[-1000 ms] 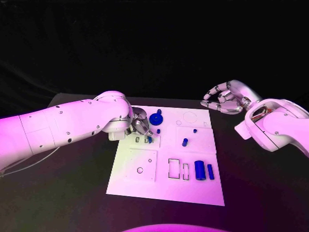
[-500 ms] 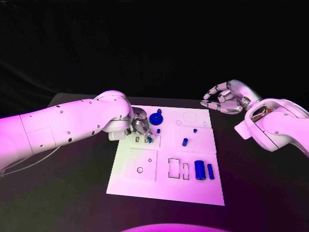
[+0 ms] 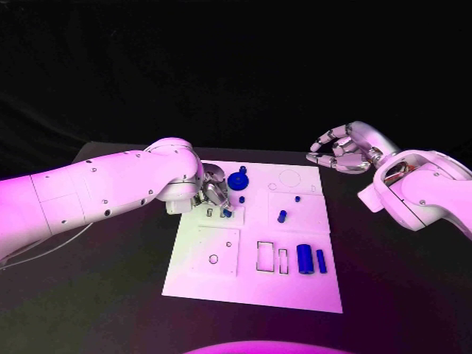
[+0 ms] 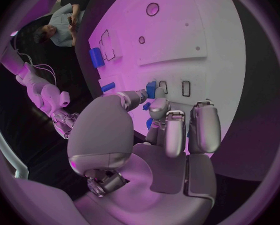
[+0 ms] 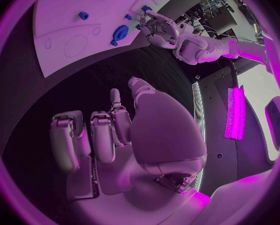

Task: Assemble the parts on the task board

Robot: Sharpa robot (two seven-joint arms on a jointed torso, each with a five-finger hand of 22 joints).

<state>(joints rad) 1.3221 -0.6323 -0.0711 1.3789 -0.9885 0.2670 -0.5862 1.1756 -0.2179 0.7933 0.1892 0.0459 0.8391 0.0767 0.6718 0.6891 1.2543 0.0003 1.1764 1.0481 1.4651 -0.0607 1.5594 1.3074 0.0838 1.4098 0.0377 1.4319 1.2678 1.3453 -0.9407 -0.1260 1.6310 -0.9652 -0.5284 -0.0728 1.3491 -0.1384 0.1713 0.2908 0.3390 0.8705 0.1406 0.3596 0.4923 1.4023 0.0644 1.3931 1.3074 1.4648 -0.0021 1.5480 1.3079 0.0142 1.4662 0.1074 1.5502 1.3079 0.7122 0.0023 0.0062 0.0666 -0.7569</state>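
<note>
The left hand (image 3: 213, 193) pinches a small blue part (image 4: 151, 89) over the board (image 3: 300, 287); a gear (image 3: 238, 181) sits just beside it. The right hand (image 3: 342, 150) hovers curled, holding nothing.

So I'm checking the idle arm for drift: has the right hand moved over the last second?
No. The right hand hangs at the same spot beyond the task board's far right corner, fingers curled, holding nothing.
</note>
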